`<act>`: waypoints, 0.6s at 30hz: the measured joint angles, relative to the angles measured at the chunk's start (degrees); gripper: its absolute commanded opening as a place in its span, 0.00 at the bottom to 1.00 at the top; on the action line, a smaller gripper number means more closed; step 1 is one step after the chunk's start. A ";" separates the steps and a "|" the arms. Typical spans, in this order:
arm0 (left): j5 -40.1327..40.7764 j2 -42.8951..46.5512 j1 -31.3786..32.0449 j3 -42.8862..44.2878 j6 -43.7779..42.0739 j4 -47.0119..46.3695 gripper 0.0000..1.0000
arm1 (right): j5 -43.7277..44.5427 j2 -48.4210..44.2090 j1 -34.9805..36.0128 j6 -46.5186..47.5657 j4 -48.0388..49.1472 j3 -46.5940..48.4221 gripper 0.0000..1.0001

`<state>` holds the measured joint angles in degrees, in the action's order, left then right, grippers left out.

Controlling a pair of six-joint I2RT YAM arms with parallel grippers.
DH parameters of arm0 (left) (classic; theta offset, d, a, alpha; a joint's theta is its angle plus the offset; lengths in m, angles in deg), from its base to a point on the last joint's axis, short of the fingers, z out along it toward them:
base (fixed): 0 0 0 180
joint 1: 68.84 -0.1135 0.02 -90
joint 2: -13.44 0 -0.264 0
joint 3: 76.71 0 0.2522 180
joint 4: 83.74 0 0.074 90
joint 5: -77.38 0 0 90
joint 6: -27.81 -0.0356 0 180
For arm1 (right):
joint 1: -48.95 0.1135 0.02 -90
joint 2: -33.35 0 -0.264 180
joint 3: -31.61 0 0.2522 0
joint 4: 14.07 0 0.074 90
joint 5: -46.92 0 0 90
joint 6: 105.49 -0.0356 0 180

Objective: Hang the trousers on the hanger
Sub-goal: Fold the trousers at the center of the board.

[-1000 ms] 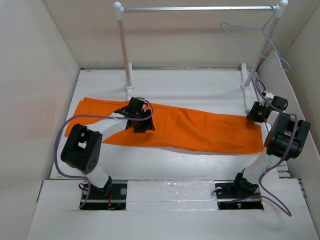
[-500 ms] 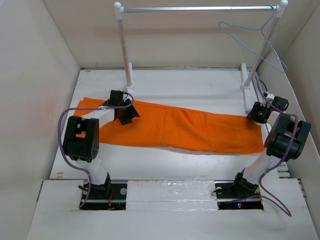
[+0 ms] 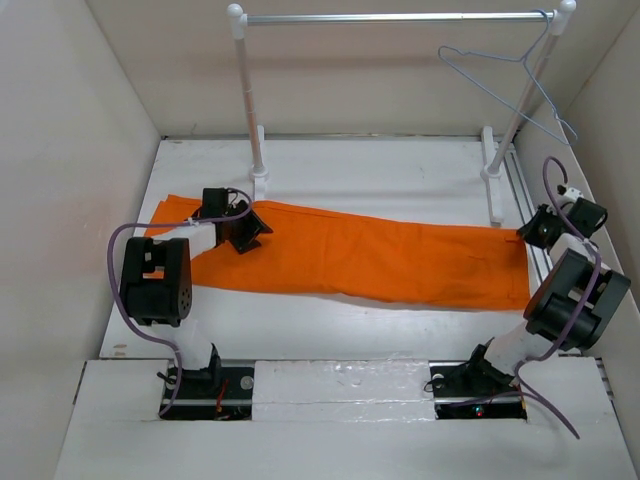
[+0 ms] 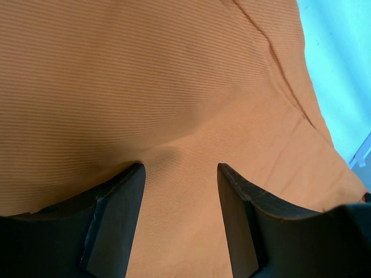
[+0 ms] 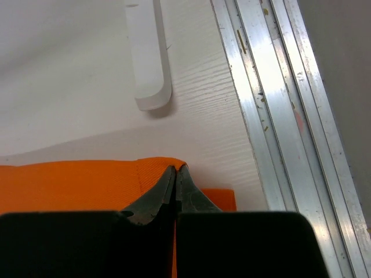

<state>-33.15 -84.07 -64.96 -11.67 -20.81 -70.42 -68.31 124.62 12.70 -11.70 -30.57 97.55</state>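
The orange trousers (image 3: 360, 258) lie flat across the table, stretching from left to right. My left gripper (image 3: 243, 232) is over their left end. In the left wrist view it (image 4: 179, 168) is open, with both fingertips pressed down on the cloth (image 4: 174, 87). My right gripper (image 3: 541, 228) is at the trousers' far right top corner. In the right wrist view its jaws (image 5: 175, 168) are shut on a raised fold of the cloth edge (image 5: 87, 185). The pale blue wire hanger (image 3: 505, 82) hangs by its hook at the right end of the rail, apart from both grippers.
The metal rail (image 3: 390, 17) on white posts (image 3: 248, 100) stands at the back. Its right foot (image 5: 148, 58) lies just beyond my right gripper. An aluminium track (image 5: 278, 87) runs along the table's right edge. Walls close in on the left, right and back.
My left gripper has slid left along the trousers toward their left end. My right gripper has moved slightly right and up, and has closed on the trousers' corner.
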 measured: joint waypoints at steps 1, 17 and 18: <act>-0.57 0.24 -0.70 -0.42 0.22 -0.09 0.51 | 0.15 -0.70 -0.35 -0.04 -0.44 0.15 0.00; 0.39 2.64 -0.46 -1.40 -0.83 1.68 0.53 | 4.13 6.80 -0.94 1.42 -6.21 4.28 0.41; 0.98 3.58 0.13 -1.44 -1.09 2.84 0.54 | 5.42 6.10 -0.68 1.99 -6.25 4.81 0.63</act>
<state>-32.17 -80.49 -64.83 -13.11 -21.90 -67.58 -62.89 130.72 12.03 -9.71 -36.82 102.36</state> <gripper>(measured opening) 0.524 0.395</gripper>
